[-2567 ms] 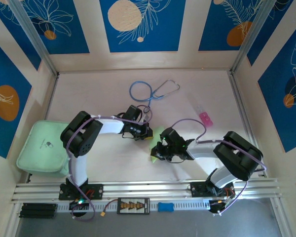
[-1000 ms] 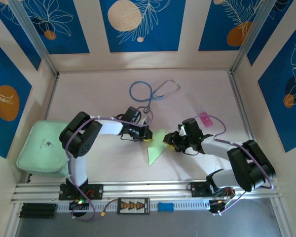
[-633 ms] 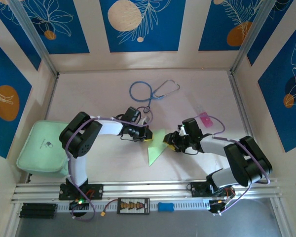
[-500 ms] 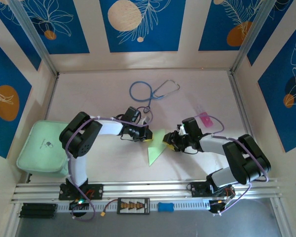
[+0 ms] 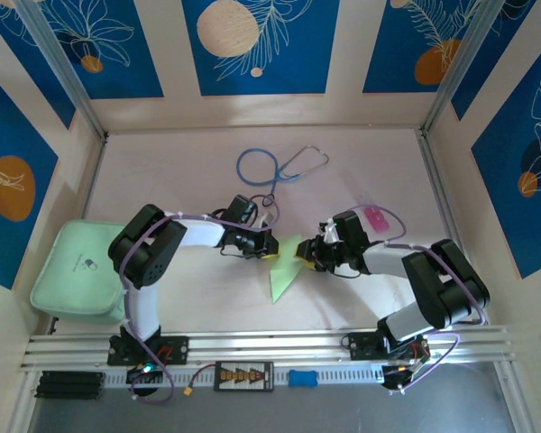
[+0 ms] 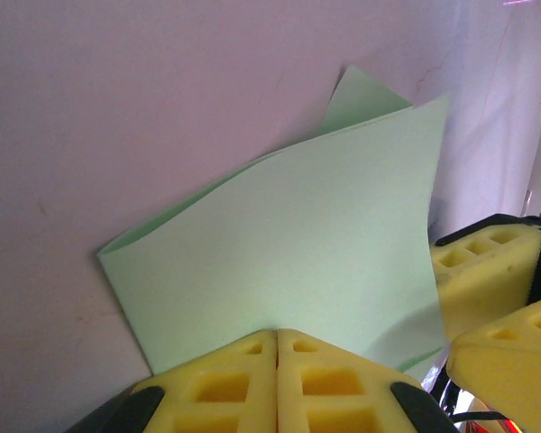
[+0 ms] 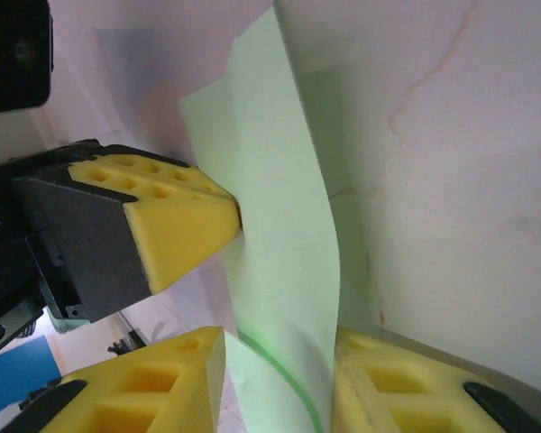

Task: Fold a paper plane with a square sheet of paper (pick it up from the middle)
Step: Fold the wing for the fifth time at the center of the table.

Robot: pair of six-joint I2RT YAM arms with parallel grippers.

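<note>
Square sheet (image 5: 283,272) on pale table (image 5: 189,180), blue walls (image 5: 261,54); left tool (image 5: 271,246) pinches, right tool (image 5: 303,256) straddles ajar.

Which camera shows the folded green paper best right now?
Left wrist: the folded green sheet faces it broadside, layers and edges clear, pinched in the left gripper. Right wrist sees it edge-on, curving between the parted fingers of the right gripper. Top external shows a small triangle between the arms.
</note>
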